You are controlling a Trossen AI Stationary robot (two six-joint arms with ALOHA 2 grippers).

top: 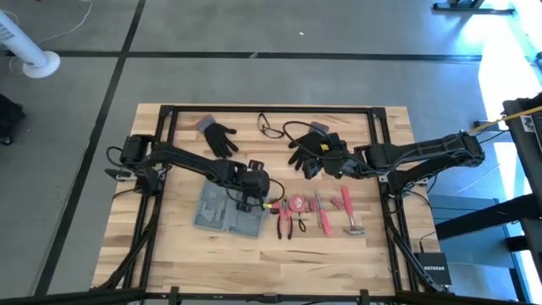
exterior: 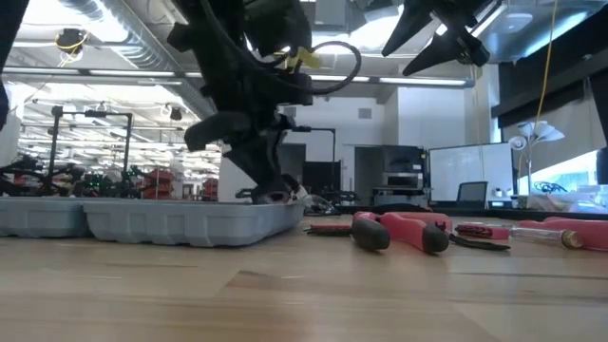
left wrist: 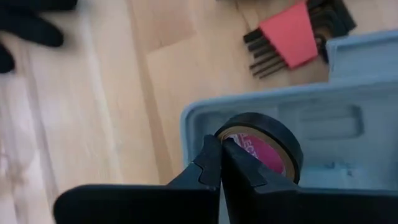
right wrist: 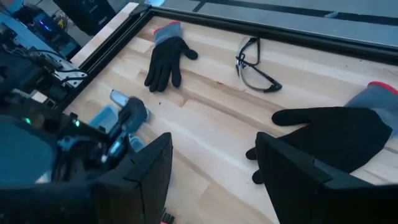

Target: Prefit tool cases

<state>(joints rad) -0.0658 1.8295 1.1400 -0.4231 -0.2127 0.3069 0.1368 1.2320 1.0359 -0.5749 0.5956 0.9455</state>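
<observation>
Near the counter's [top: 182, 254] middle, front to back, left of centre: tool case [top: 222, 216], lying open and flat. Over its right end, left gripper [left wrist: 221, 163] shut beside a black tape roll [left wrist: 264, 144] (red label inside), low in the case. Just right: red-handled pliers [top: 284, 222], hammer [top: 349, 218]. Farther back, right gripper [right wrist: 214, 168] released, hovering above a black glove [right wrist: 336, 140]; toward the far edge, second glove [top: 219, 136], glasses [top: 271, 127].
</observation>
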